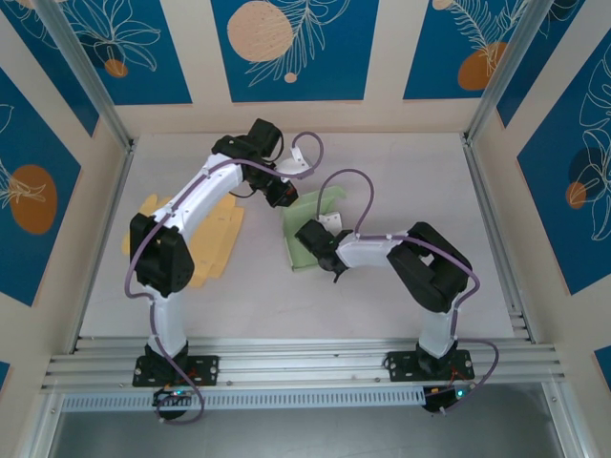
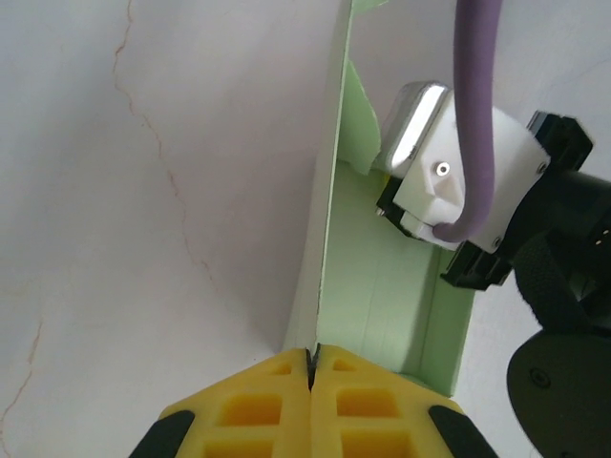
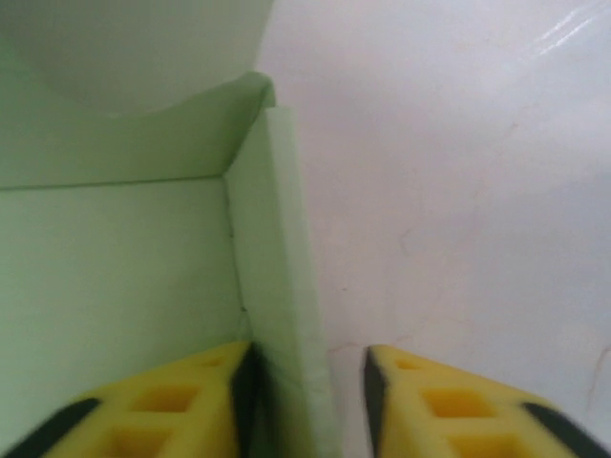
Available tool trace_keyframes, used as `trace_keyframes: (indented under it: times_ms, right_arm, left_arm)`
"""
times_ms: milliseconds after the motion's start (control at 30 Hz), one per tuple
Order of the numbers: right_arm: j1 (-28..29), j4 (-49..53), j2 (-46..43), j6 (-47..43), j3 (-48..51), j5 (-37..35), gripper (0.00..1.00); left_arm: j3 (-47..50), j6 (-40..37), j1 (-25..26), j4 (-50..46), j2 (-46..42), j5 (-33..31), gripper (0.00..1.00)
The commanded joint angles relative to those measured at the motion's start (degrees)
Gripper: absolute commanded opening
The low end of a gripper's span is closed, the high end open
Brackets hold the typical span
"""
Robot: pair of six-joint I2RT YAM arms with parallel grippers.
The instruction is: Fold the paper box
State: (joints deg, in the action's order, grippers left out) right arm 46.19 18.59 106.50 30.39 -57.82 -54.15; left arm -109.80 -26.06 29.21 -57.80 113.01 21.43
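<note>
Folding the paper box (image 1: 307, 212) walls upright.
Left end effector (image 2: 312, 382) is clamping one wall; right end effector (image 3: 309, 382), half-open, is straddling another, probably needing a pinch next.

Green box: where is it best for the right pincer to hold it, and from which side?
Take the upright side wall of the box: it is a thin panel with a free edge. Come onto that edge, one finger inside, one outside. The right pincer straddles it, open; the left pincer is shut on the box elsewhere.
</note>
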Motion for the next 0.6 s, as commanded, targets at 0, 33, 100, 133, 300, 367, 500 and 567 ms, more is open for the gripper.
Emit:
trace_keyframes:
  times_ms: [0,33,100,133,300,367,500,567]
  right_arm:
    - [0.30,4.33,-1.93,0.28,-1.09,2.68,0.51]
    - [0.17,4.50,-2.91,0.05,-1.57,3.17,0.57]
    - [-0.18,4.46,-4.90,-0.15,-2.19,4.32,0.64]
    - [-0.42,4.19,-5.93,-0.39,-2.41,5.22,0.66]
    - [-1.29,2.10,-10.50,-0.49,-2.13,9.82,0.80]
    - [-1.71,1.51,-12.30,-0.63,-1.83,11.53,0.85]
    - [-2.71,0.69,-15.91,-0.84,-0.54,14.27,0.88]
    - [-3.27,0.23,-18.05,-0.82,0.60,15.67,0.88]
  left_arm:
    - [2.23,-2.38,0.97,-1.67,-1.36,-2.23,0.00]
    - [2.60,-3.29,1.24,-1.86,-1.48,-3.10,0.00]
    - [3.54,-4.94,1.76,-1.97,-1.72,-4.45,0.00]
    - [4.00,-5.64,1.98,-1.76,-1.95,-4.91,0.00]
    - [6.36,-8.14,2.72,0.42,-4.03,-6.56,0.00]
    - [7.23,-9.00,2.80,1.70,-5.13,-7.14,0.00]
    - [8.86,-10.97,2.97,4.17,-7.45,-7.63,0.00]
    - [9.79,-11.69,3.15,5.76,-8.77,-7.72,0.01]
